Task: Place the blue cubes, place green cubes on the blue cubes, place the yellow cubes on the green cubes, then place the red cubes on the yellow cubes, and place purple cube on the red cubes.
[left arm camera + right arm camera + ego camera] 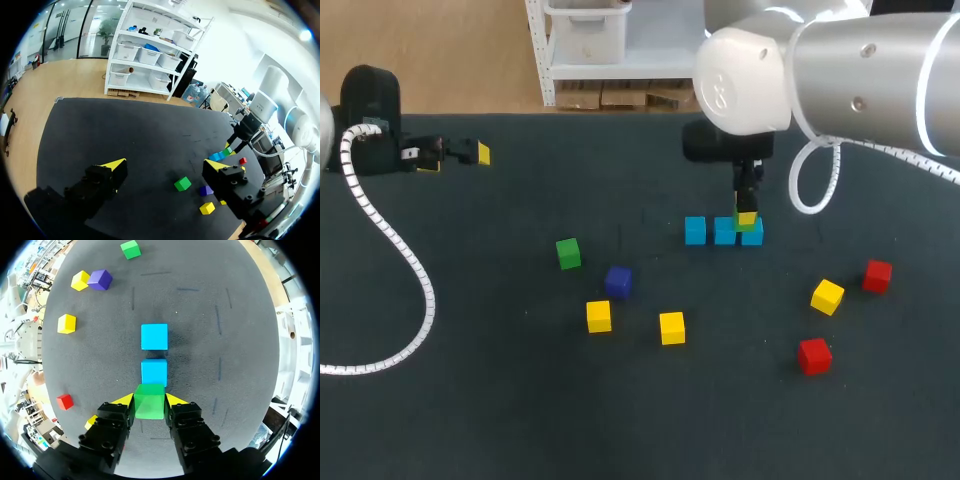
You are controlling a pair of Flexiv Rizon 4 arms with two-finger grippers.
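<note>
In the head view your right pincer stands over the right end of the row of blue cubes, whose long axis runs left to right; it holds a green cube above the gap between the middle and rightmost ones; whether they touch, I cannot tell.

In the left wrist view your left pincer is wide and empty, well apart from the row; a second green cube lies near it on the bench.

In the right wrist view both fingers press the green cube from two sides; two blue cubes lie in line just ahead; the third is hidden beneath, so I judge the pincer only needs to open.
</note>
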